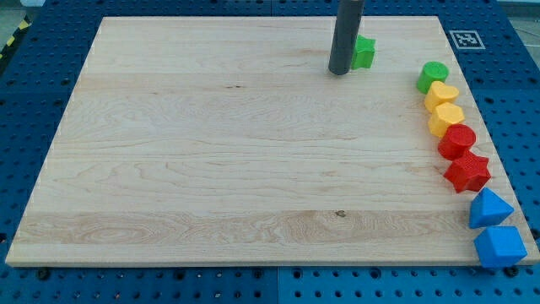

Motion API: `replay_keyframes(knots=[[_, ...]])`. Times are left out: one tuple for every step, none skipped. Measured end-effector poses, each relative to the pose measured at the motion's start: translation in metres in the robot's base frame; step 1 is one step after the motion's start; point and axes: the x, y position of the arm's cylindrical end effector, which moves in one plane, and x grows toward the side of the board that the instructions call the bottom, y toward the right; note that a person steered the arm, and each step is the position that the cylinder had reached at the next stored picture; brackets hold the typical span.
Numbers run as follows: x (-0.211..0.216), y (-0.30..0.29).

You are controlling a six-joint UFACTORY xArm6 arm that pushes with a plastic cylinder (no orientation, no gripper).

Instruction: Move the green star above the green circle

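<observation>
The green star [364,52] lies near the board's top edge, right of centre, partly hidden by my rod. My tip [340,72] rests on the board against the star's left side, slightly below it. The green circle [432,77] lies further to the view's right and a little lower, at the top of a column of blocks along the right edge. A gap of bare wood separates star and circle.
Below the green circle run two yellow blocks [441,95] [446,118], a red circle, a red star [467,171], a blue triangle [489,209] and a blue block [500,246]. The wooden board [211,152] lies on a blue pegboard; a marker tag [463,38] sits top right.
</observation>
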Motion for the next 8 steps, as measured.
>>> replay_keyframes(knots=[[0.000, 0.000], [0.000, 0.000], [0.000, -0.015], [-0.006, -0.029], [-0.024, -0.028], [-0.028, -0.012], [-0.028, 0.003], [-0.029, 0.006]])
